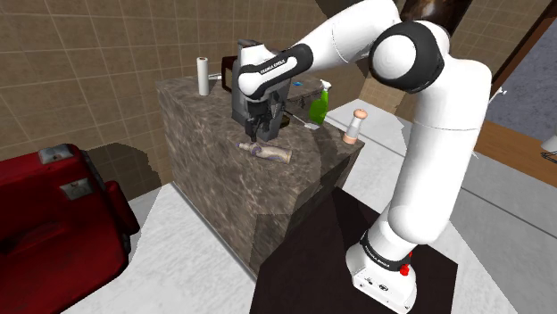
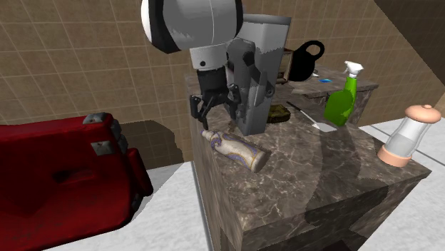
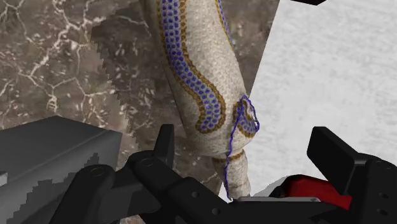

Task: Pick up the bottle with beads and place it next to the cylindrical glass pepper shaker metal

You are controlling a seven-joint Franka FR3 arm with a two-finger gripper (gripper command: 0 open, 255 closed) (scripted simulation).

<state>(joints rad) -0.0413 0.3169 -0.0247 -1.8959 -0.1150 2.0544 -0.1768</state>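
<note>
Beaded bottle (image 2: 235, 150) lies on its side near the edge of the marble worktop (image 2: 324, 189). Its long axis runs from the narrow neck at the second exterior view's left to the wide base at its right, well apart from the pepper shaker (image 2: 403, 137). The fingers (image 2: 197, 105) stand wide open above the neck, holding nothing. Lettering (image 1: 271, 64) on the arm (image 1: 428, 161) is too small to read, and the wrist view cuts off the base

The cream beaded bottle (image 2: 235, 148) looked bumpy and matt upon the smooth, faintly glossy, white-veined brown marble counter (image 2: 335, 178).
</note>
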